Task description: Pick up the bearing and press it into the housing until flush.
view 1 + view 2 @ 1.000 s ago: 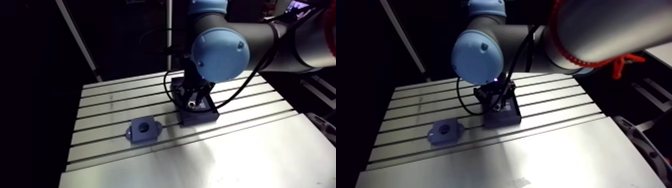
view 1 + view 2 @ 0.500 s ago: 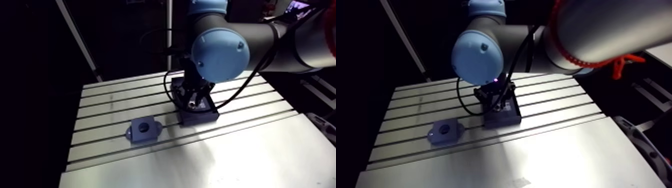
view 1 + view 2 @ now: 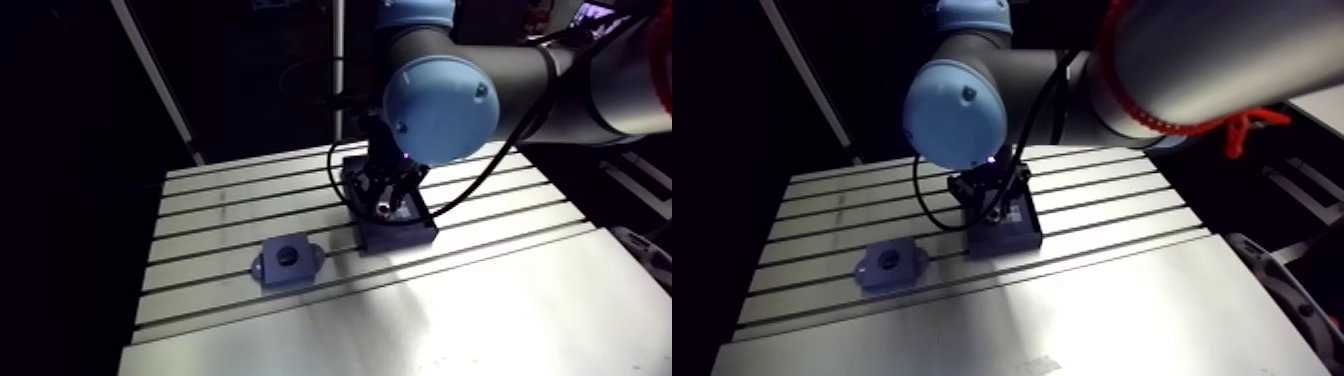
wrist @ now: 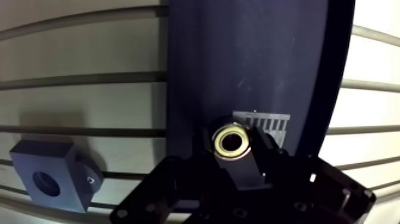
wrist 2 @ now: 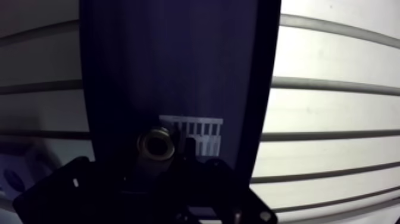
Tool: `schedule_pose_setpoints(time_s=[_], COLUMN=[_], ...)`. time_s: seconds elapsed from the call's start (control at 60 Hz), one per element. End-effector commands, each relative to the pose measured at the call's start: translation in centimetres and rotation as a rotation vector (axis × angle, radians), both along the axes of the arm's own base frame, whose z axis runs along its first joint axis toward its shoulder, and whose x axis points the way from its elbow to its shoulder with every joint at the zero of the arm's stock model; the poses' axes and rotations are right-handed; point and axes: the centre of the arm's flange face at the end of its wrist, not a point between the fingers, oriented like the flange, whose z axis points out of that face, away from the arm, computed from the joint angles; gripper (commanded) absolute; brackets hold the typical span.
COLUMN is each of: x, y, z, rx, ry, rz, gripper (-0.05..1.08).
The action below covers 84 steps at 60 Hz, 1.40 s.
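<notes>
1. In the wrist view, the gripper (image 4: 233, 150) has its 2 fingers (image 4: 262, 158) open around a small brass-coloured ring, the bearing (image 4: 232, 142), not pinched between them.
2. The bearing sits directly over a dark tray (image 4: 250, 59); whether it touches the tray cannot be told.
3. In the arm view, the tray lies on the slotted table (image 3: 480, 300), under the wrist.
4. The housing (image 3: 288, 260), a dark block with 1 round hole, lies apart from the tray, at about 8 o'clock.
</notes>
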Motion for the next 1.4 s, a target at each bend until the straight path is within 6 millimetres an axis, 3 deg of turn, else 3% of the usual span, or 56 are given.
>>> schedule_pose_setpoints(time_s=[0.017, 0.5, 0.667, 0.883, 0.933, 1.4], x=[-0.3, 0.5, 1.1, 1.6, 1.9, 2.5], y=[0.0, -0.7, -2.6, -6.0, -7.8, -12.2], z=[1.5, 8.2, 10.1, 10.9, 10.8, 10.1], rx=[0.008, 0.017, 0.015, 0.009, 0.007, -0.002], ry=[0.025, 0.072, 0.083, 0.085, 0.084, 0.073], rz=[0.001, -0.003, 0.025, 0.068, 0.096, 0.151], gripper=[0.60, 0.60, 0.61, 0.61, 0.61, 0.61])
